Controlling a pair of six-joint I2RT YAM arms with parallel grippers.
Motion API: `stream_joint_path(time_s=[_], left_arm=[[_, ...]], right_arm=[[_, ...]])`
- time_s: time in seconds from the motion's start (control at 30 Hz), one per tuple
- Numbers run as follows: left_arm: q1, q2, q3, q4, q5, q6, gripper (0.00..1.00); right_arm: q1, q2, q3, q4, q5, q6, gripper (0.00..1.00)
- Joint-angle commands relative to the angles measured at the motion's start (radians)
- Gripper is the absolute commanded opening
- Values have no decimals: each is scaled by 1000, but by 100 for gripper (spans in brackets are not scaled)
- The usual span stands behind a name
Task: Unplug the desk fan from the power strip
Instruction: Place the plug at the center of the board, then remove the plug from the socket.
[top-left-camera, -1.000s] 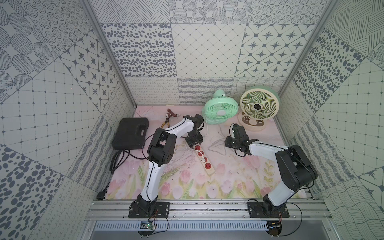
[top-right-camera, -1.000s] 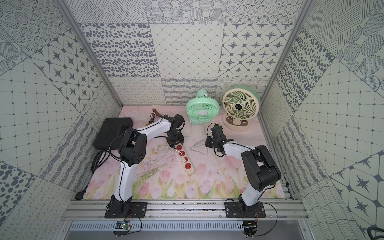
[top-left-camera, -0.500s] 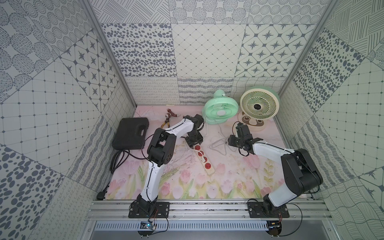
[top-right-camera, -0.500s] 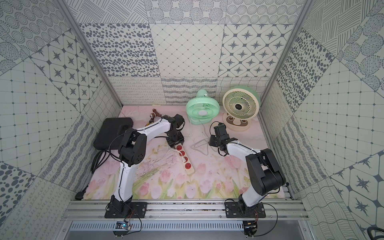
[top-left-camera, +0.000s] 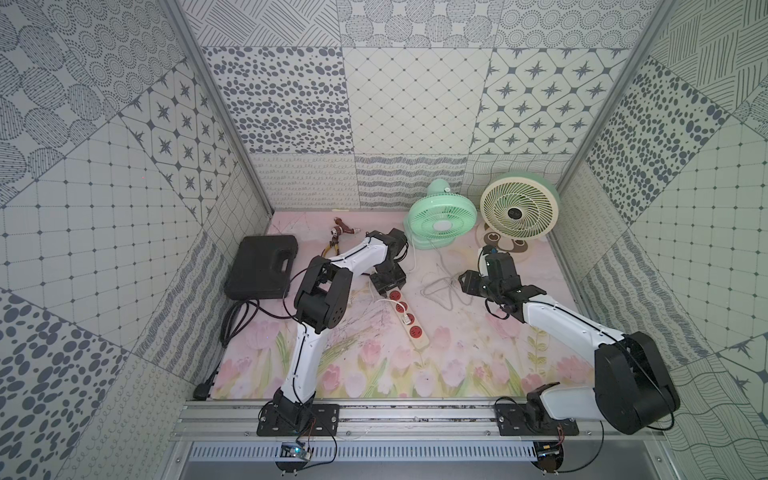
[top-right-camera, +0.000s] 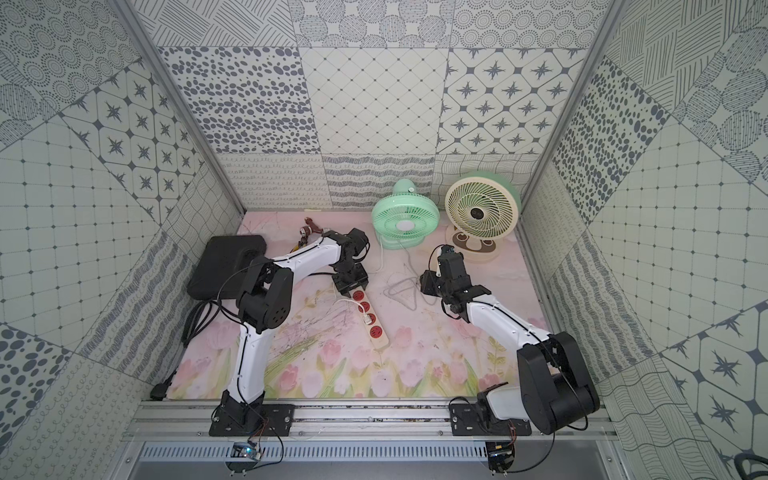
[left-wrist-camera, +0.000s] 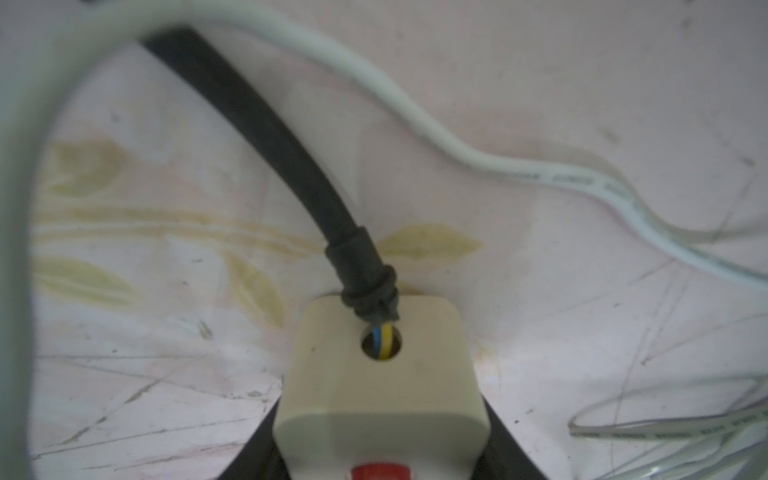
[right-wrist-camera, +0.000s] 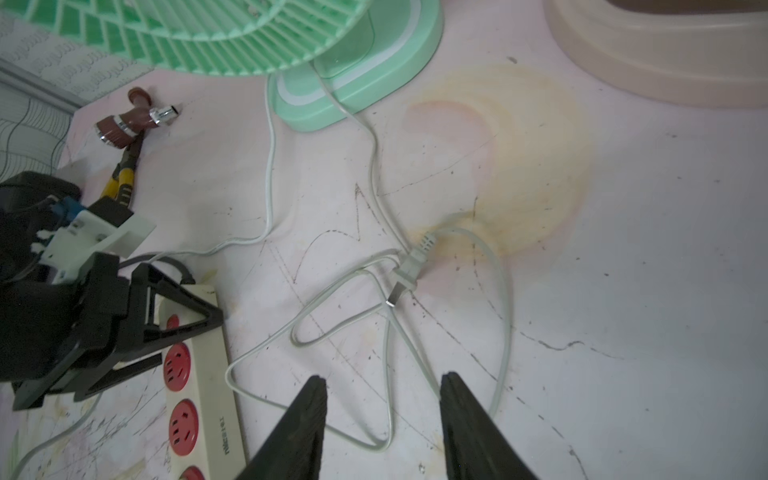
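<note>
Rail (top-left-camera: 415, 419) of aluminium runs along the near edge and carries both arm bases. Beyond it spreads the tulip-printed mat (top-left-camera: 457, 357). Near the mat's middle, the power strip (top-left-camera: 419, 338) lies at a slant in both top views, a cream bar with red sockets in a row. A small white plug (top-right-camera: 367, 318) sits in one of the middle sockets.

The strip's far end, where the black cord (left-wrist-camera: 291, 145) enters, is held by the left gripper (top-left-camera: 390, 289), which is clamped tight on the bar. In the left wrist view its dark fingers (left-wrist-camera: 505, 457) press against either flank.

Off to the strip's right and apart from it, the right gripper (right-wrist-camera: 383, 377) hangs low over the mat, its jaws parted and nothing between them. Just ahead of it a grey plug (right-wrist-camera: 409, 266) lies loose on the mat with its prongs bare, among loops of pale cord. Which fan that cord belongs to I cannot tell.

A black case (top-left-camera: 262, 266) lies by the left wall, and yellow-handled pliers (top-left-camera: 331, 249) lie a little beyond it. Farthest back, a green fan (top-left-camera: 442, 222) and a cream fan (top-left-camera: 519, 212) stand side by side near the rear wall.
</note>
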Motion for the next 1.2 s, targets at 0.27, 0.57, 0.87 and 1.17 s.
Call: stream_joint_path(time_s=[0.27, 0.57, 0.87, 1.17], left_arm=[[2, 88, -22, -222, -63, 13, 0], [3, 100, 29, -317, -92, -4, 0], [4, 139, 110, -425, -73, -11, 0], [2, 130, 110, -450, -106, -29, 0]], right_arm=[[262, -39, -52, 103, -29, -167, 47], [404, 55, -15, 134, -36, -228, 47], [465, 156, 26, 140, -25, -226, 46], [506, 246, 83, 132, 8, -215, 43]])
